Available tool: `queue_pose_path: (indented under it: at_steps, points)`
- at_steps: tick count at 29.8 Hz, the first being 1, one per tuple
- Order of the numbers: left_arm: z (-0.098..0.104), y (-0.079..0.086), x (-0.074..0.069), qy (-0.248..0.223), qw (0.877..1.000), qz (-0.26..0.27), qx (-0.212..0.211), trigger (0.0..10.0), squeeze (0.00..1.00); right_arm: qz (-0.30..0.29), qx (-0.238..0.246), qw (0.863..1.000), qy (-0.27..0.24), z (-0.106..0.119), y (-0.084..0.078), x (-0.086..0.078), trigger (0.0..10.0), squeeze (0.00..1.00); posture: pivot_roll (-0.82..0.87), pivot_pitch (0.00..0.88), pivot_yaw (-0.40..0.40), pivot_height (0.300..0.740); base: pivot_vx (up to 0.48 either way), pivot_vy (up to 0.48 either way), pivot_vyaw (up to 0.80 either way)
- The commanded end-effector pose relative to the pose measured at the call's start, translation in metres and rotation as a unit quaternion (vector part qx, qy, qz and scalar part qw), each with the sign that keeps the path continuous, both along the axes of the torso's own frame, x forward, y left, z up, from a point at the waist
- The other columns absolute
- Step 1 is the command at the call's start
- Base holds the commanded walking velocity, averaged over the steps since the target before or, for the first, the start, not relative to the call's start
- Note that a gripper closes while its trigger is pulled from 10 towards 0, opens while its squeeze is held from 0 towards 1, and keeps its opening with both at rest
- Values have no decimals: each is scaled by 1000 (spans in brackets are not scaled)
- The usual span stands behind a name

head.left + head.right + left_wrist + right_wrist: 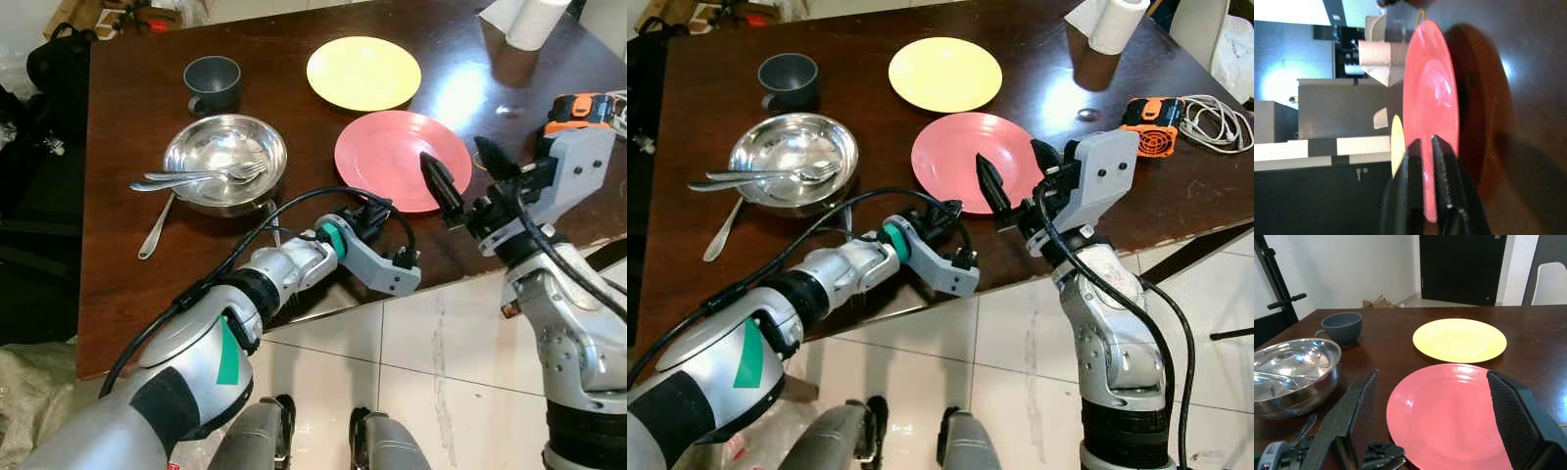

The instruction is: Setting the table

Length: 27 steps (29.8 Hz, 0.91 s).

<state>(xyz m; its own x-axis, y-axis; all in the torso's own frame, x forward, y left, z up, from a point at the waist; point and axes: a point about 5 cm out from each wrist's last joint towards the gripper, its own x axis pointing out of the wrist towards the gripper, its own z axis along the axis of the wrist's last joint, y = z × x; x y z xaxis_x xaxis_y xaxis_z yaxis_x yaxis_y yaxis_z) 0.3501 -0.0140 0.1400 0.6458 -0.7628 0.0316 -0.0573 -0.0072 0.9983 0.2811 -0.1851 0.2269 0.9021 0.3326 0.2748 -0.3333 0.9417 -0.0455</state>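
Under the left end effector (1425, 147), pink plate (1430, 98) rim hidden.

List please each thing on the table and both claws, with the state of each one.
Pink plate: flat on the table, near rim pinched by the left claw.
Yellow plate: flat, bare.
Steel bowl: upright, fork and spoon resting across it.
Loose spoon: on the table beside the bowl.
Grey cup: upright.
Right claw: open, above the pink plate's near edge.
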Motion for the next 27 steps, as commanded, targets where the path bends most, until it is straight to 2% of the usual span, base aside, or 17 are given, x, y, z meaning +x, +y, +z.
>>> queue_pose_path:
  at_steps: [1, 8, 10, 12, 13, 20, 27]
  points:
    - [-3, 4, 0, 7, 1000, -5, 12, 10000, 1000, -5, 3, 1000, 1, 0, -2, -3, 10000, 0, 17, 120, 106, 740, 0, 0, 0]
    - [-1, 9, 4, -1, 999, -10, 43, 10000, 1000, -4, 5, 1000, 2, 0, -2, 0, 10000, 0, 23, 126, 109, 740, 0, 0, 0]
    - [-3, 7, 4, 0, 997, -10, 73, 10000, 1000, -3, 8, 1000, 1, 0, -1, 1, 10000, 0, 28, 130, 112, 740, 0, 0, 0]
    - [-3, 5, 4, -1, 997, -10, 83, 10000, 1000, -4, 8, 1000, 1, 0, -1, 1, 10000, 0, 28, 130, 112, 740, 0, 0, 0]
    - [-5, 2, 3, -1, 995, -8, 96, 10000, 0, -3, 9, 1000, 1, 0, 0, 1, 10000, 0, 25, 132, 113, 740, 0, 0, 0]
    - [-2, -15, 0, 0, 994, 2, 111, 10000, 0, -3, 12, 1000, -6, 3, 4, 0, 10000, 0, 6, 137, 125, 740, 0, 0, 0]
    - [7, -23, 2, 2, 996, 18, 91, 10000, 0, -9, 17, 1000, -9, 5, 5, -6, 10000, 0, -3, 165, 143, 740, 0, 0, 0]
